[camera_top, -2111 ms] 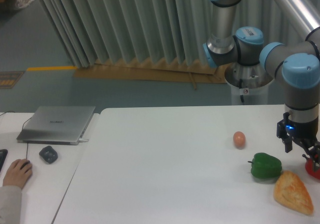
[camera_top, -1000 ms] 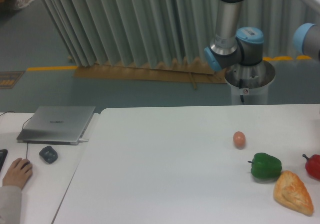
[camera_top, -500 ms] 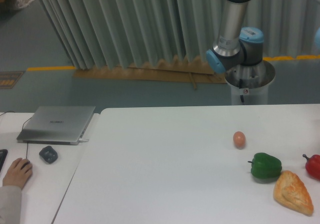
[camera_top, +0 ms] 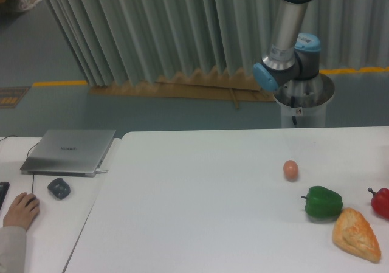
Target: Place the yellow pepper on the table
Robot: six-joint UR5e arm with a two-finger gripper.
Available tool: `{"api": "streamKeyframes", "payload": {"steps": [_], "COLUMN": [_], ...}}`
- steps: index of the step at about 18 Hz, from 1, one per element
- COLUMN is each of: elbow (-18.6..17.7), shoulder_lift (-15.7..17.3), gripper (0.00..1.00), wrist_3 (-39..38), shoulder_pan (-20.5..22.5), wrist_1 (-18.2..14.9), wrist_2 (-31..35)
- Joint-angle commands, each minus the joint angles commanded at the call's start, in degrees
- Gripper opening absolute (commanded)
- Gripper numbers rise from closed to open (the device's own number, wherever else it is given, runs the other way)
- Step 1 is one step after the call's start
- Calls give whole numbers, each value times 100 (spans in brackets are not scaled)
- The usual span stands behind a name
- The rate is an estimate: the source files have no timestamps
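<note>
Reaching out of the frame at upper right, the gripper is not being shown at all, so nothing can be said of whether its jaws are open, closed or holding anything. Only the arm's base and lower joints point(camera_top: 285, 72) are being seen, standing behind the far edge of the table point(camera_top: 200, 212). No yellow pepper is being shown anywhere on the tabletop; it is judged to be either out of view with the gripper or somewhere beyond the picture's edge. Toward the right side an egg point(camera_top: 291, 169) is lying alone, with a green pepper point(camera_top: 323, 202) nearer the front, a piece of bread point(camera_top: 357, 234) just beside it, and a red pepper point(camera_top: 380, 203) being cut off by the right edge. The placing is being judged as not yet done.
</note>
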Motion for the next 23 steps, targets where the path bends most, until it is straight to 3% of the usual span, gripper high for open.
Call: {"api": "streamKeyframes", "payload": {"steps": [3,8,12,15,16,17,18,20,21,23], "elbow": [43,53,114,149,132,158,210,185,141,10], "shoulder_lift": [17,-9,-210,-509,-458,-396,-317,23,122,140], "gripper": [100,100,100,100,100,100,100,100,100,100], "wrist_3": [903,1520,2573,2664,2638,2307,1268,-1348,-2937,-5158], "shoulder_pan": [96,18,0,-280,-316,-377,-343,15,70,149], "wrist_1": [-53,-53,262,386,343,299,142,114,114,253], "wrist_2": [18,393,756,799,887,940,819,-423,-718,-301]}}
